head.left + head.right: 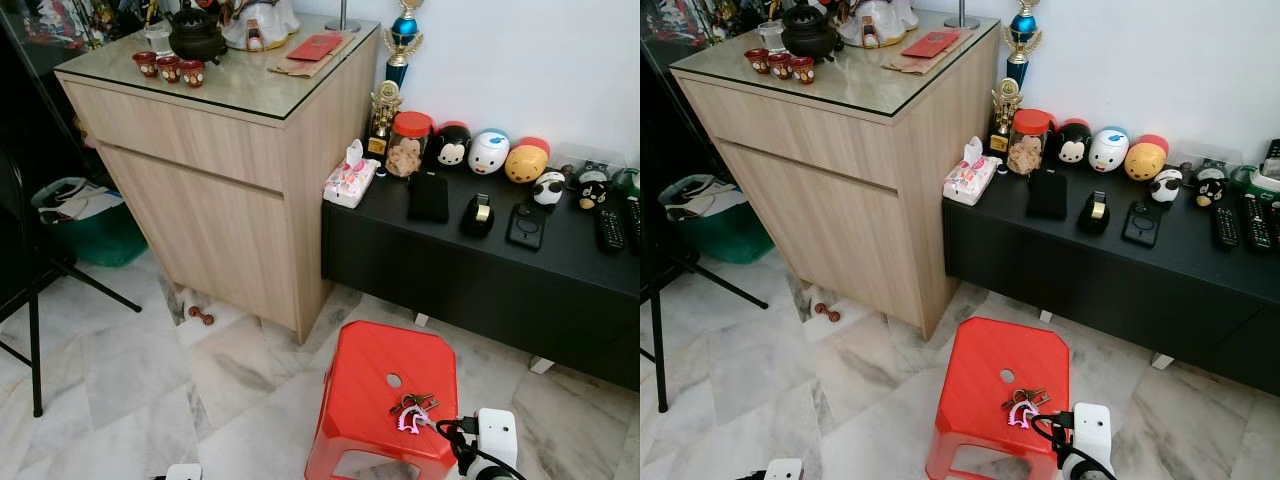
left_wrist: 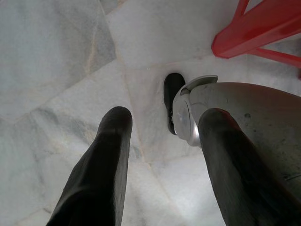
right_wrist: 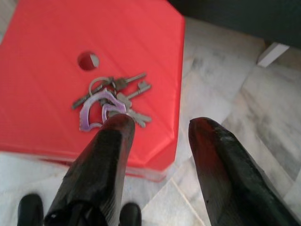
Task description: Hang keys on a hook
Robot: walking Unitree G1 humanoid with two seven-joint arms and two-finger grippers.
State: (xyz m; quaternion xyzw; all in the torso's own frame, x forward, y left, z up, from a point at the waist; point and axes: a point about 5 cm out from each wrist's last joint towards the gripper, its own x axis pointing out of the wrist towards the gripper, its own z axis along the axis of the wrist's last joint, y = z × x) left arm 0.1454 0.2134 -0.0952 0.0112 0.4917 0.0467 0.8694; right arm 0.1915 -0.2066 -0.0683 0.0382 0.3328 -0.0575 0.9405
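1. Keys (image 3: 113, 101) lie flat on a red stool (image 1: 375, 385), on the seat's near-right part, just beside the small round hole (image 3: 88, 60) in the seat's middle. Bunch = several metal keys on a ring plus a purple tag (image 3: 94, 113).
2. Right gripper (image 3: 157, 129) hangs above the stool's near-right edge, fingers spread wide, nothing between them. One fingertip (image 3: 117, 125) sits over the near end of the keys; can't tell if it touches. The other finger is out past the seat edge, over the floor.
3. In the head views the right arm's white wrist (image 1: 492, 432) w/ black cable shows just right of the keys.
4. Left gripper (image 2: 162, 129) hangs low over the marble floor (image 2: 56, 70), fingers wide apart, holding nothing. The robot's silver leg and black foot (image 2: 171, 96) show between them; a corner of the stool is near.
5. Stool stands on the floor in front of a low black cabinet (image 1: 470, 270) on the right and a tall wooden cabinet (image 1: 210, 160) w/ a glass top on the left.
6. On the black cabinet: tissue pack (image 1: 350, 180), jar w/ red lid (image 1: 407, 143), row of round toy figures (image 1: 490, 152), phone (image 1: 428, 196), remotes (image 1: 610, 228).
7. Wooden cabinet top: dark teapot (image 1: 195, 35), small red cups (image 1: 168, 66), red envelope (image 1: 315, 46).
8. Trophy (image 1: 402, 40) stands by the white wall.
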